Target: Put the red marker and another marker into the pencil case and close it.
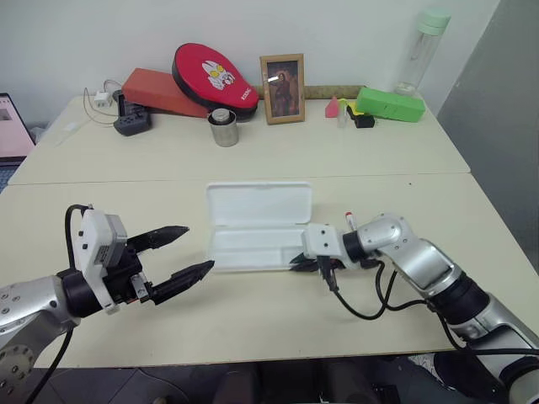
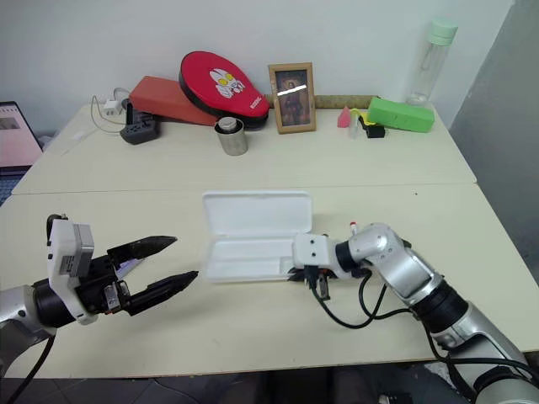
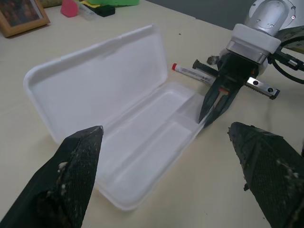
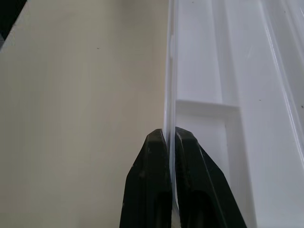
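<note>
The flat white plastic pencil case (image 1: 257, 227) with rounded corners is lying open near the middle of the cream tabletop (image 1: 253, 311), a little toward its front edge. Its lid is lying back toward the far edge and its inner tray, split into long compartments, is holding nothing. The right gripper (image 3: 212, 113) is pinching the thin front rim of the tray at its right-hand end, its two black fingers (image 4: 190, 190) closing on the white plastic wall. The slim white-barrelled red marker (image 3: 190, 71) with a red cap is lying on the tabletop just beside the case's right end, behind the right gripper and outside the case; dark print is running along its barrel, too small to read. The left gripper (image 1: 177, 257) is hovering above the tabletop off the case's left end, its fingers spreading wide and holding nothing.

Along the far edge, a small round metal tin (image 1: 223, 128) is standing upright, its inside not visible. A clear bottle with a pale green cap (image 1: 419, 50) is standing at the far right corner behind a long green box (image 1: 389, 104). A red oval pad (image 1: 215, 78) printed with a cartoon figure is leaning on a red block (image 1: 156, 91), beside a wooden-framed picture (image 1: 282, 88).
</note>
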`<state>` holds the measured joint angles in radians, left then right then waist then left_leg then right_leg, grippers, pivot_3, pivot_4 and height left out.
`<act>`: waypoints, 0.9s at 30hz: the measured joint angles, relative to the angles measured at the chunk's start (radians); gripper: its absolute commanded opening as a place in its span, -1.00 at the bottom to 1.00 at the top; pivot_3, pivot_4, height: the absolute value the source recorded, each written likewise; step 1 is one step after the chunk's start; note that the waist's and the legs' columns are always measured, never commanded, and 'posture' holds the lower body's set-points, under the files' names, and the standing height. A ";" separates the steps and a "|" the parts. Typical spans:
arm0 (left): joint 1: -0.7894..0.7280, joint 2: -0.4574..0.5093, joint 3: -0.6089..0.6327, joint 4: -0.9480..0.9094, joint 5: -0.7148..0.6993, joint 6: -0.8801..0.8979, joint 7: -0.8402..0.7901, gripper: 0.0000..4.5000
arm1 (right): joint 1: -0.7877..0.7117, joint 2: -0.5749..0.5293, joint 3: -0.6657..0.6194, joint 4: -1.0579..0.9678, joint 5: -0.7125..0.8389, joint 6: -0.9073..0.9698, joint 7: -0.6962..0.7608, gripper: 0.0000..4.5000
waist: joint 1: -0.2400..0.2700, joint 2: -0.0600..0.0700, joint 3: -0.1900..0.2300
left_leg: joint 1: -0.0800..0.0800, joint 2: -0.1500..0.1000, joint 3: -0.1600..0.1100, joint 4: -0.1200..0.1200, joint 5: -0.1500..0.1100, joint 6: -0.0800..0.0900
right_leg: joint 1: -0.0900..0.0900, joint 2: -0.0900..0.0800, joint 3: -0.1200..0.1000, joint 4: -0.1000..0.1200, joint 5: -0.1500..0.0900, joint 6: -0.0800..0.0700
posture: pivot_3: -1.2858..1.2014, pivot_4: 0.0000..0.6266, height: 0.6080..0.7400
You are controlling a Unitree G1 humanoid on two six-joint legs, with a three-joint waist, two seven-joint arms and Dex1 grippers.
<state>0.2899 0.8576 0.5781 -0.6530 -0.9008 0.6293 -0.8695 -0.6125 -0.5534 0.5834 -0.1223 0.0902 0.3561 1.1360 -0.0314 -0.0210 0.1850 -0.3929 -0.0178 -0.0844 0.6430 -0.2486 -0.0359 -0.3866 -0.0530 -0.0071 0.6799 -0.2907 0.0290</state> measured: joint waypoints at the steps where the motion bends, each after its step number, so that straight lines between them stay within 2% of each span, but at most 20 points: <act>1: 0.010 0.004 0.007 -0.004 0.000 0.000 -0.008 1.00 | 0.005 0.003 0.004 -0.001 -0.002 -0.002 0.002 -1.00 | 0.001 0.000 0.000 | 0.000 0.000 0.000 0.000 0.000 0.000 | 0.000 0.000 0.000 0.000 0.000 0.000 | 0.03 -0.52 1.00; 10: 0.015 0.016 0.027 -0.006 0.002 0.000 -0.034 1.00 | 0.007 0.015 0.010 0.032 -0.068 -0.008 -0.008 -1.00 | 0.002 0.000 0.000 | 0.000 -0.001 0.000 0.000 0.000 0.000 | 0.000 0.000 0.000 0.000 0.000 0.000 | 0.03 -0.52 1.00; 20: -0.005 0.017 0.022 -0.006 0.003 0.003 -0.023 1.00 | 0.003 0.057 -0.025 0.089 -0.085 0.010 -0.054 -1.00 | 0.002 0.000 0.000 | 0.000 -0.001 0.000 0.000 0.000 0.000 | 0.000 0.000 0.000 0.000 0.000 0.000 | 0.03 -0.52 1.00; 27: -0.015 0.018 0.015 -0.006 0.003 0.014 -0.017 1.00 | 0.007 0.055 -0.029 0.092 -0.087 0.010 -0.034 -1.00 | 0.002 0.000 0.000 | 0.000 -0.001 0.000 0.000 0.000 0.000 | 0.000 0.000 0.000 0.000 0.000 0.000 | 0.03 -0.52 1.00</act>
<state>0.2748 0.8754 0.5931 -0.6589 -0.8975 0.6436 -0.8861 -0.6059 -0.4987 0.5545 -0.0306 0.0032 0.3658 1.1019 -0.0292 -0.0206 0.1853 -0.3929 -0.0188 -0.0846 0.6430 -0.2485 -0.0360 -0.3865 -0.0533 -0.0072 0.6798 -0.2906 0.0289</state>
